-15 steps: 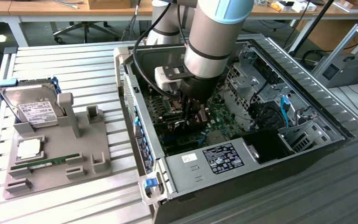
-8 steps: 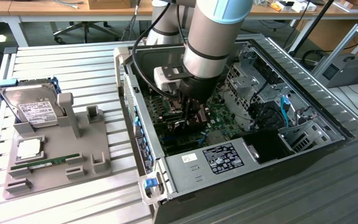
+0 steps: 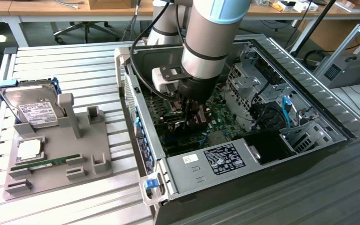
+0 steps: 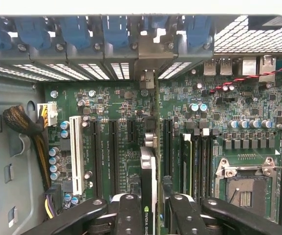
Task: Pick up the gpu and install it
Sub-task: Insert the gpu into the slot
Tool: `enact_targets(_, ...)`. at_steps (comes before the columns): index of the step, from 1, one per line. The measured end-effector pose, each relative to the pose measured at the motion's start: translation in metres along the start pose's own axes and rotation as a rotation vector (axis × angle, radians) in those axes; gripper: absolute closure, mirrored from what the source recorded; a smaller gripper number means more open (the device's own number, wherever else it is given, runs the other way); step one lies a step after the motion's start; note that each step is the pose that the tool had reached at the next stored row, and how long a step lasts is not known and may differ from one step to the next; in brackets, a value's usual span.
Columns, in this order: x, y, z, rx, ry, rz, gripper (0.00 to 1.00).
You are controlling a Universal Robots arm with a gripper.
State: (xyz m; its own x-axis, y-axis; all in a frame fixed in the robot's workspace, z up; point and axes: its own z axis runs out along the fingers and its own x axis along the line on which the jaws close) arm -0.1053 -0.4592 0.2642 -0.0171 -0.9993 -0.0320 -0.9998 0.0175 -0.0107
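The thin green circuit-board gpu with a glossy black plastic cooler [image 4: 149, 196] sits in the matt black metal hand [image 4: 150, 215]. At its 9 o'clock stands a smooth white plastic slot [image 4: 75, 154]. The ribbed grey metal surface [image 3: 73, 70] looks dull.

Gpu [image 4: 149, 181] edge-on between fingers [image 4: 128, 215]

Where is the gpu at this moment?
The gpu is held edge-on between the gripper fingers, inside the open computer case just above the green motherboard, by the expansion slots. In the exterior view it sits mid-picture under the arm.
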Motion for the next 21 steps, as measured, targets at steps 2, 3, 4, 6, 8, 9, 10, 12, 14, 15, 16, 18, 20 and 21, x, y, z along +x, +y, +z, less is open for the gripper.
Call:
enact_targets(2,0.0,0.0007,0.0,0.0012,-0.0001,0.0,0.73)
enact_targets(3,0.0001,0.0009,0.0003,0.0014,-0.0001,0.0,0.73)
enact_targets(4,0.0001,0.001,0.0008,0.0013,0.0002,0.0,0.73)
enact_targets(6,0.0001,0.0011,0.002,0.0013,0.0003,0.0,0.73)
enact_targets(8,0.0002,0.0011,0.0031,0.0013,0.0002,0.0,0.73)
enact_targets(9,0.0002,0.0011,0.0032,0.0013,0.0001,0.0,0.73)
enact_targets(10,0.0002,0.0011,0.0032,0.0013,0.0001,0.0,0.73)
enact_targets(12,0.0001,0.0011,0.0033,0.0014,0.0,0.0,0.73)
enact_targets(14,0.0001,0.0011,0.0033,0.0015,-0.0001,0.0,0.73)
enact_targets(15,0.0001,0.0011,0.0033,0.0014,0.0,0.0,0.73)
enact_targets(16,0.0001,0.0011,0.0033,0.0015,0.0,0.0,0.73)
enact_targets(18,0.0001,0.0011,0.0033,0.0015,0.0,0.0,0.73)
enact_targets(20,0.0002,0.0011,0.0032,0.0015,-0.0003,0.0,0.73)
enact_targets(21,0.0001,0.0013,0.004,0.0018,-0.0035,0.001,0.73)
